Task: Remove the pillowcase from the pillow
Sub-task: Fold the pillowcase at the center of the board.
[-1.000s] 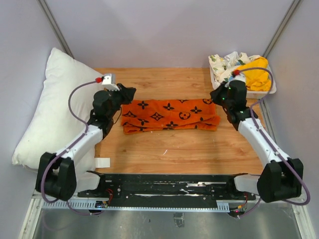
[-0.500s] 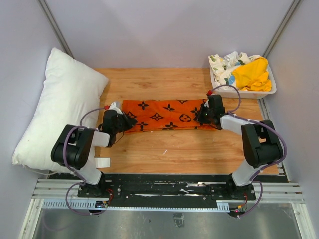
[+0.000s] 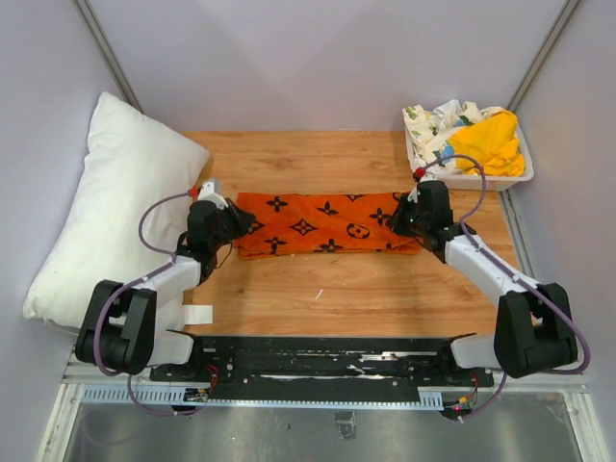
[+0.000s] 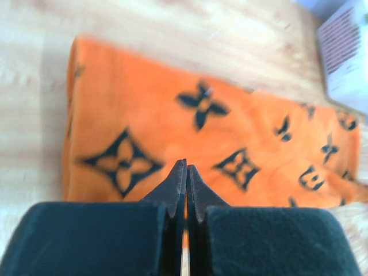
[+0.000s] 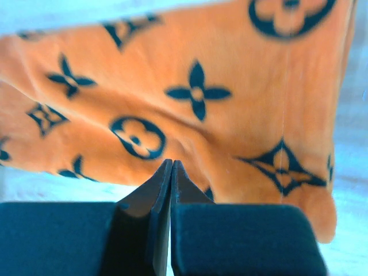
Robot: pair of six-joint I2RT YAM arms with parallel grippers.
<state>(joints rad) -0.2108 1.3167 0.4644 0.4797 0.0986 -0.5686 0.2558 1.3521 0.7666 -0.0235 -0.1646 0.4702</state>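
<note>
At the middle of the wooden table (image 3: pixel 327 289), the orange pillowcase (image 3: pixel 327 223) lies folded flat in a long strip. It is apart from the white pillow (image 3: pixel 115 212), which leans against the wall at nine o'clock. The left gripper (image 3: pixel 243 225) sits at the strip's nine o'clock end and the right gripper (image 3: pixel 396 219) at its three o'clock end. Both have their fingers pressed fully together, tips over the cloth, with no fabric visibly pinched. A bin (image 3: pixel 472 179) of cloths stands at two o'clock.

We find the pillowcase (image 3: pixel 327 223) on the table (image 3: pixel 366 289), between the left gripper (image 3: pixel 237 224) and right gripper (image 3: pixel 397 219). The pillow (image 3: pixel 106 212) lies left of the left gripper, and the bin (image 3: pixel 481 181) behind the right.
</note>
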